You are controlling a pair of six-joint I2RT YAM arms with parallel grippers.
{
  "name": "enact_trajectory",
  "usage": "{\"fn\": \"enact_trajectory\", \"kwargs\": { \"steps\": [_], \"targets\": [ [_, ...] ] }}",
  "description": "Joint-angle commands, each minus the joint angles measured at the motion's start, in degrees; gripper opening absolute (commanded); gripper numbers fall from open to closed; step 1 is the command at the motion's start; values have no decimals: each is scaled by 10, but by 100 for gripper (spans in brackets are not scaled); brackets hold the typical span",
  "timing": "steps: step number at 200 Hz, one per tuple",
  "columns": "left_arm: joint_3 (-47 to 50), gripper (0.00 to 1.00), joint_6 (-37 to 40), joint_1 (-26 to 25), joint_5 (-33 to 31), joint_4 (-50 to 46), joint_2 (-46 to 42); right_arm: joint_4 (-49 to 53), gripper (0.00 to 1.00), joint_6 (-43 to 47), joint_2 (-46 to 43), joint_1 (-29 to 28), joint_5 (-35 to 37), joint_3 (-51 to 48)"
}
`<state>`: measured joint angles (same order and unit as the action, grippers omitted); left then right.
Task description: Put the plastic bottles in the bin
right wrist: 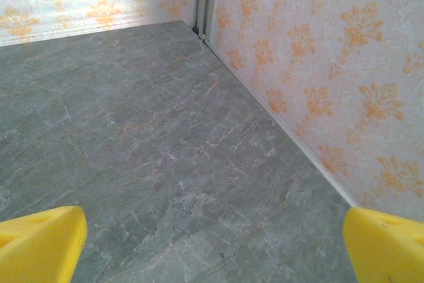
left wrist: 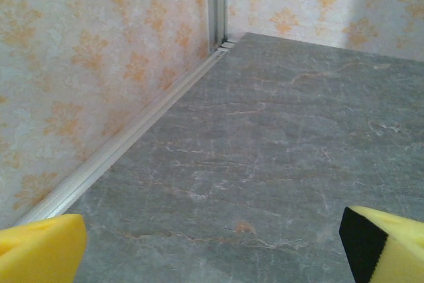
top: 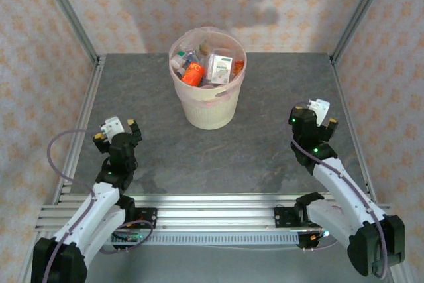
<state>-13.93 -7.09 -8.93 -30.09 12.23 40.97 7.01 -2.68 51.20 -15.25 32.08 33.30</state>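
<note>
Nearest you, the left arm (top: pixel 99 197) and right arm (top: pixel 338 183) sit at the near edge of the surface (top: pixel 258 154), each with its jaws spread fully wide and gripping nothing. The plastic bottles (top: pixel 193 73) are heaped at mixed angles inside the bin (top: pixel 207 109), which stands upright at far centre, far-right of the left jaws and far-left of the right, about equally near to both. Judging by that, your task looks finished, with neither arm favoured for another pick.
</note>
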Motion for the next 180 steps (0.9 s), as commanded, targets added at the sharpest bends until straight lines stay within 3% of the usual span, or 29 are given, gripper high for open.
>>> {"fn": "enact_trajectory", "kwargs": {
  "steps": [1,51,132,180],
  "targets": [
    [12,100,13,16,30,100,45,-92,99,21,2,21,-50,-31],
    [10,100,15,41,70,193,147,-231,99,39,8,55,-93,-109],
    [-29,100,6,74,127,317,322,-377,99,65,62,75,-142,-158],
    [-67,100,26,75,166,322,395,-442,99,56,133,88,-172,-171]
  ]
}}
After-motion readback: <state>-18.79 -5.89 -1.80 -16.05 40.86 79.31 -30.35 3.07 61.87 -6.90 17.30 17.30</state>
